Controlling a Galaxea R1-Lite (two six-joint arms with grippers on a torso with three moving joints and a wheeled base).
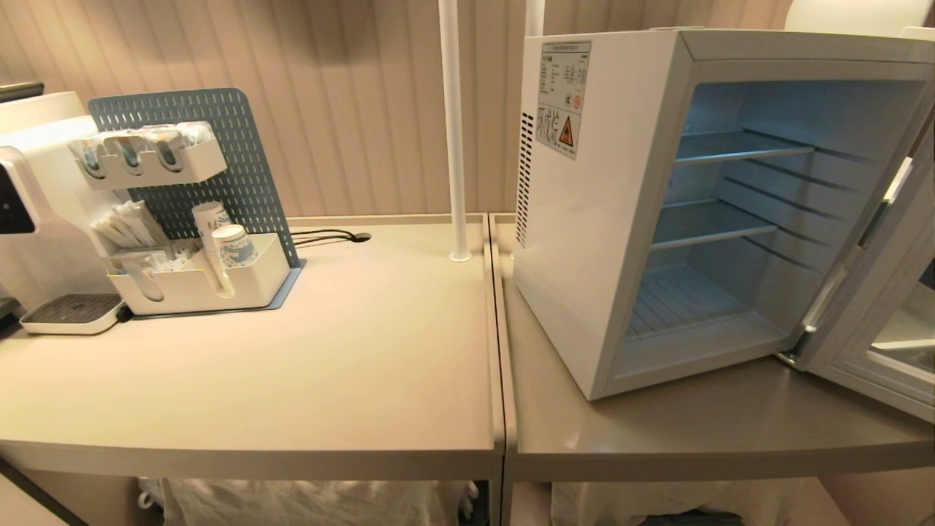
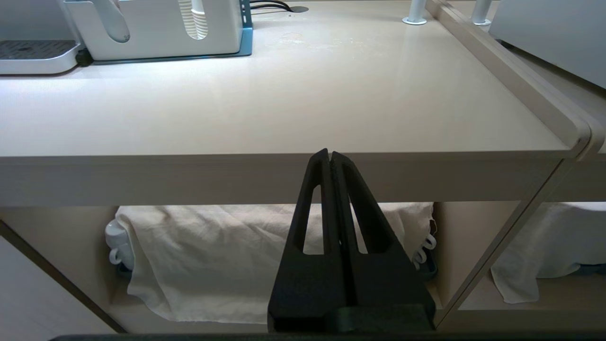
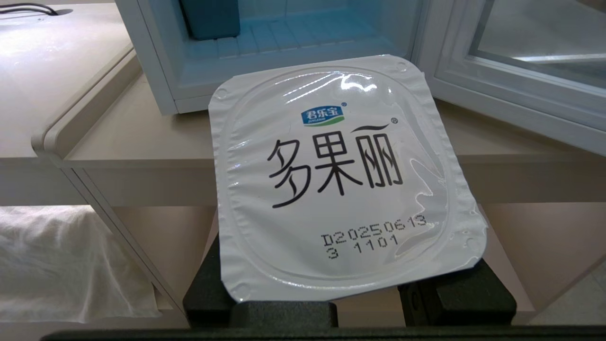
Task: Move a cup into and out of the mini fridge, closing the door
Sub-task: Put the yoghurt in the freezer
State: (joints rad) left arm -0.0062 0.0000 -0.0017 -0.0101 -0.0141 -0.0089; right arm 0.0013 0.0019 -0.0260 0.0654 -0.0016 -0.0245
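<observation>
The cup [image 3: 341, 180] is held in the right gripper [image 3: 348, 303]. Only its square foil lid is seen from above, with black letters and a printed date. The black fingers [image 3: 454, 296] are seen at both sides under the lid. The gripper is held low, in front of the table [image 3: 142, 137] edge and before the fridge [image 3: 156, 61].

The fridge is placed on the right table, and its door [image 1: 887, 314] is swung wide open to the right. Clear flat shelves [image 1: 719, 226] and a pale blue inside can be seen. Nothing is seen on the shelves.

The left gripper [image 2: 330, 156] is pressed shut, with nothing held. It is parked just below the front edge of the left table [image 2: 284, 104]. White cloth [image 2: 213, 255] is seen under that table.

At the back left, paper cups [image 1: 223, 241] are kept in a white holder [image 1: 248, 285], beside a water machine [image 1: 36, 183].
</observation>
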